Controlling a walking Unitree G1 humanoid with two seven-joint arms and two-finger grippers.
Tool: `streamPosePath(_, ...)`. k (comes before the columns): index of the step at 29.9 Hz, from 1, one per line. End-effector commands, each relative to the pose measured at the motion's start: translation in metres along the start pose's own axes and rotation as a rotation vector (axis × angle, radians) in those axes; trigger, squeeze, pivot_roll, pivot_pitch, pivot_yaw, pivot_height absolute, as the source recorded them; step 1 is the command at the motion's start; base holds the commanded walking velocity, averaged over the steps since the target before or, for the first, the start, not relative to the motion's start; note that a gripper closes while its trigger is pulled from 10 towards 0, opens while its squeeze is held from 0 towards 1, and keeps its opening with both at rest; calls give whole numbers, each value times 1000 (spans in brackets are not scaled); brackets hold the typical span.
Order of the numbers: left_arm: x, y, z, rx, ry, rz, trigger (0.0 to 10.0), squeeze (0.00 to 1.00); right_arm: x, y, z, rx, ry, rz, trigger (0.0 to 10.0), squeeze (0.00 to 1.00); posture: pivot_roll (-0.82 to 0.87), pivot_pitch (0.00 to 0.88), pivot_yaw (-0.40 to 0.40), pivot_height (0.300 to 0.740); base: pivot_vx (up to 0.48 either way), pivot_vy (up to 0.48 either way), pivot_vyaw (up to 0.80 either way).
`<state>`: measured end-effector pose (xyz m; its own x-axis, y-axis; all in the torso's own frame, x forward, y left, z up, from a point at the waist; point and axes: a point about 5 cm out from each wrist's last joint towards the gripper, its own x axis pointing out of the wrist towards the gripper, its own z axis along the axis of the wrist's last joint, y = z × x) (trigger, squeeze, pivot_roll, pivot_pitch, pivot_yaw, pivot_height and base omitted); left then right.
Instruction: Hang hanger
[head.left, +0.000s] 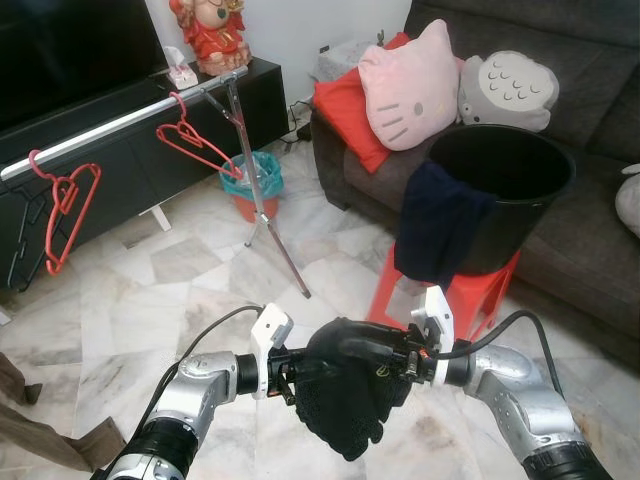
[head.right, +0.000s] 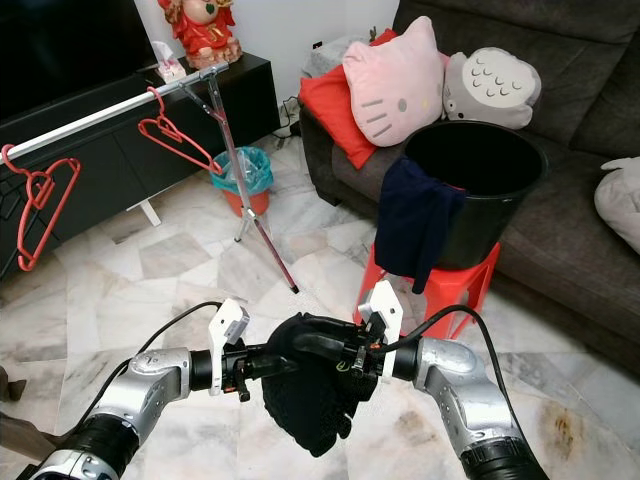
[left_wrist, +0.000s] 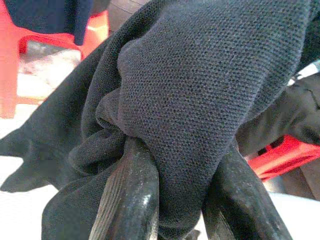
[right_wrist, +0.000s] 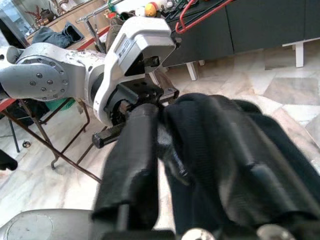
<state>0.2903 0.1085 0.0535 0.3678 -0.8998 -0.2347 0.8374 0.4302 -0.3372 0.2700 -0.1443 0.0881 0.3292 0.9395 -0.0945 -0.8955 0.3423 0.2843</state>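
Nearest, the left gripper (head.left: 300, 385) and right gripper (head.left: 392, 362) meet at chest height, both clamped on a bunched black garment (head.left: 345, 395) that sags between them. As I judge it, the step is to sort this cloth, so each arm should keep its pinch and ease apart gently rather than tug. The left wrist view shows what the head views cannot: two fingers (left_wrist: 131, 200) buried in knit folds. Farther right, a black bucket (head.left: 505, 190) sits on a red stool (head.left: 455, 295). Far left, red hangers (head.left: 190, 140) hang on the rack rail (head.left: 110, 125).
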Motion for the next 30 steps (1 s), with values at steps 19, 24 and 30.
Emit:
streamPosePath(19,-8,26,17,37,-96,235,10000,0,-27,10,-44,87,-8,-268,10000,1000,-77,23,103,740,0,0,0)
streamPosePath(24,-8,28,18,19,-112,245,10000,0,-35,2,-55,91,-6,-444,10000,596,-77,29,102,740,0,0,0)
streamPosePath(30,-9,24,22,20,-109,152,10000,0,-68,-22,-92,188,42,-947,10000,0,-74,34,106,740,0,0,0)
